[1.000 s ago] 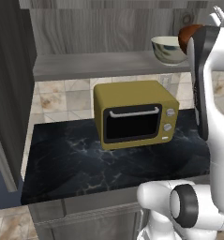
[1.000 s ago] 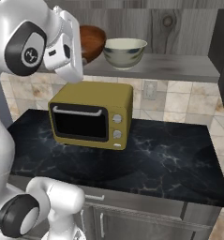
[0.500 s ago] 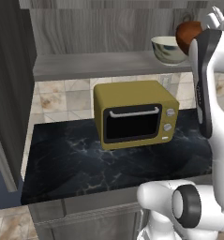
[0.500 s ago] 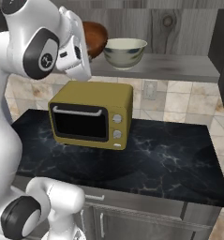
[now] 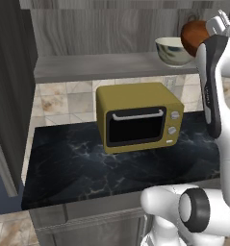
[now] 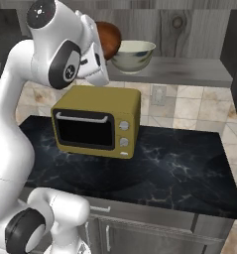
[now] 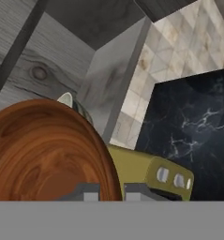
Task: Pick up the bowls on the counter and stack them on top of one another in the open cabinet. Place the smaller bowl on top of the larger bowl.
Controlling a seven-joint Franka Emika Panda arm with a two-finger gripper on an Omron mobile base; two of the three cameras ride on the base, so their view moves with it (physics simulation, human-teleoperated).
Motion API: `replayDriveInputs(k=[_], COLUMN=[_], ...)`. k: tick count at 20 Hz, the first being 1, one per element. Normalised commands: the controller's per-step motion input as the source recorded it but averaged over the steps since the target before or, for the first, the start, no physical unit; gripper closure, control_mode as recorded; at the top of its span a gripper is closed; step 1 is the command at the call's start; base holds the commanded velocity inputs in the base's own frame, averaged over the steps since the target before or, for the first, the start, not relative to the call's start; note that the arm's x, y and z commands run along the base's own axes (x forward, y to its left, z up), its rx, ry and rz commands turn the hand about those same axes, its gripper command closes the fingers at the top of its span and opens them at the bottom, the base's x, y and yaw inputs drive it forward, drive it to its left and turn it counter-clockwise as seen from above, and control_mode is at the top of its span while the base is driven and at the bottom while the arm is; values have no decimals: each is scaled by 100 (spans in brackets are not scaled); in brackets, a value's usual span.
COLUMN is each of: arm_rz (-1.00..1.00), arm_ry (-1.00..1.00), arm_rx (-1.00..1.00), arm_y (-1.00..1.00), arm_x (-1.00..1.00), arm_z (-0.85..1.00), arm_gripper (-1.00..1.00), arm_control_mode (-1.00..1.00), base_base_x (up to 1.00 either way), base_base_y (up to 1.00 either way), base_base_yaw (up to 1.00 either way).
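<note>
The smaller bowl [image 5: 193,34] [image 6: 110,36], reddish-brown, hangs in the air at the level of the open cabinet's shelf [image 5: 97,65] [image 6: 189,72]. My gripper [image 7: 112,191] is shut on its rim, and its wood-grained inside [image 7: 43,150] looms large in the hand view. The larger bowl [image 5: 172,50] [image 6: 134,54], glossy cream, stands upright on the shelf right beside it. Its rim [image 7: 66,99] peeks out behind the brown bowl. The brown one looks slightly higher than the cream one and overlaps its edge in both base views.
A yellow microwave [image 5: 138,117] [image 6: 97,119] [image 7: 151,171] stands on the black counter [image 5: 78,168] [image 6: 179,168] under the shelf. A dark cabinet side [image 5: 10,96] rises at the left. The rest of the plank shelf lies bare.
My arm has swung its upper links around and carried the brown bowl a little closer to the cream bowl. The cream bowl and the microwave have stayed put.
</note>
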Motion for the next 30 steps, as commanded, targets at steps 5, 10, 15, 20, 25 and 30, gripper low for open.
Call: replayDriveInputs(k=[5, 10, 15, 20, 25, 30], arm_rz=[1, 2, 3, 3, 3, 2], arm_ry=[-2, 0, 1, 0, 1, 0], arm_rx=[0, 0, 0, 0, 0, 0], arm_y=[-16, -8, -8, -8, -7, -5], arm_x=[25, 34, 34, 30, 31, 30], arm_z=[-2, 0, 2, 2, 4, 3], arm_gripper=[100, 100, 100, 100, 100, 100], arm_control_mode=[-100, -100, -100, -100, -100, -100], base_base_x=[0, 0, 0, 0, 0, 0], base_base_y=[0, 0, 0, 0, 0, 0], base_base_yaw=[0, 0, 0, 0, 0, 0])
